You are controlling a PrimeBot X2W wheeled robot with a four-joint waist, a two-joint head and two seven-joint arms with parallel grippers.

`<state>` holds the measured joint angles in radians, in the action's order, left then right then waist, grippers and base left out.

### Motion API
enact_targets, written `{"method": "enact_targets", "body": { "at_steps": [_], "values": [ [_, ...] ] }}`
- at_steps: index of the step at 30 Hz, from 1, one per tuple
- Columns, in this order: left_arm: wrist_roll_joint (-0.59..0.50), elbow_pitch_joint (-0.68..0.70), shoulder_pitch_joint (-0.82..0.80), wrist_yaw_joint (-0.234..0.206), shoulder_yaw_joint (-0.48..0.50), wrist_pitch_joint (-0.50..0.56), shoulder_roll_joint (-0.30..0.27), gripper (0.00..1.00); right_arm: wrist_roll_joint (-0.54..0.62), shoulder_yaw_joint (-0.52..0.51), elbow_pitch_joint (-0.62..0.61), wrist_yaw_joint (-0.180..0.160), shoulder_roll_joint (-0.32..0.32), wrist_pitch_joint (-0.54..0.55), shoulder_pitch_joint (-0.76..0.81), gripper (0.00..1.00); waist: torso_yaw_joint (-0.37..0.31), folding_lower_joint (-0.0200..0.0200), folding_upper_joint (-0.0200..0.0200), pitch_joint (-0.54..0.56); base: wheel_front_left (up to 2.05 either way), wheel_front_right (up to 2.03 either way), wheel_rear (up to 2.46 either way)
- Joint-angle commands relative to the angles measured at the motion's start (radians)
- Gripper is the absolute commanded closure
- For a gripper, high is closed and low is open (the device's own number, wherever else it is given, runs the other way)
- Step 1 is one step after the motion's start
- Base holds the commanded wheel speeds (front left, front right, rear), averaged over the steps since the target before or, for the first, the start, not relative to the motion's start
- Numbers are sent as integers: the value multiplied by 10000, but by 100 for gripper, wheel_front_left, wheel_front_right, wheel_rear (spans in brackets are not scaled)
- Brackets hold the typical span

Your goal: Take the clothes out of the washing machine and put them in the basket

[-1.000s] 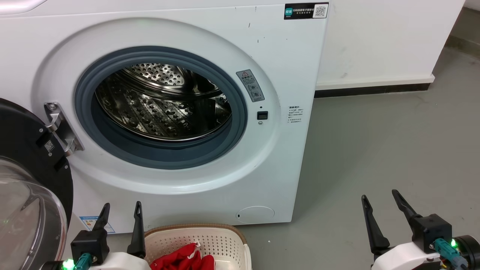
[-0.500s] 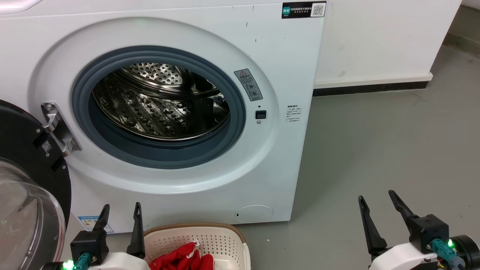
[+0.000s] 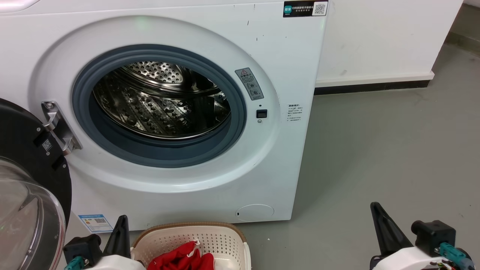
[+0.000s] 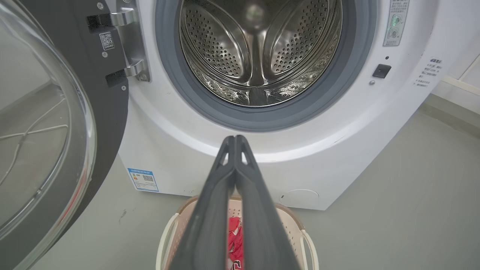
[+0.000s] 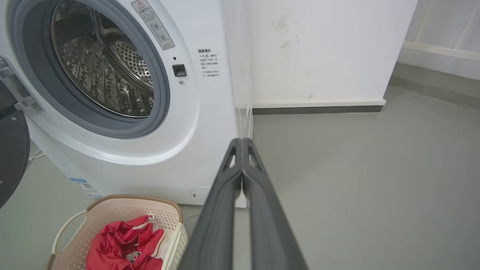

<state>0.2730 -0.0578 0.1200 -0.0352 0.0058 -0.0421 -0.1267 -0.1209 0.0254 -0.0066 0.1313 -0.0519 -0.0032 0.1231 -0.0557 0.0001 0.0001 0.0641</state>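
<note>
Now, left claw (image 4: 235,141) clenched, right claw (image 5: 242,142) clenched, clothes (image 5: 120,243) in basket (image 5: 127,197) between.

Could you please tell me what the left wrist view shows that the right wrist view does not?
The left wrist view adds the door's glass bowl, a straight look at the back of the drum, and the shut left gripper. The right wrist view adds scuff marks on the white wall and the shut right gripper. Both share the washing machine, the basket holding the clothes, and the grey floor.
</note>
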Motion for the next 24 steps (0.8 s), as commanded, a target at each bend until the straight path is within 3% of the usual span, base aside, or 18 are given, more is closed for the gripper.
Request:
{"method": "enact_targets", "body": {
  "at_steps": [1,24],
  "values": [
    [362,90,-329,63,75,29,-27,100,-464,-18,-86,-1,-75,-3,-271,100,4,0,-1,-6,0,0,0],
    [4257,-422,-888,542,321,430,206,100,-5013,-141,703,-2,-274,120,-940,100,111,0,-1,-137,0,0,0]
  ]
}}
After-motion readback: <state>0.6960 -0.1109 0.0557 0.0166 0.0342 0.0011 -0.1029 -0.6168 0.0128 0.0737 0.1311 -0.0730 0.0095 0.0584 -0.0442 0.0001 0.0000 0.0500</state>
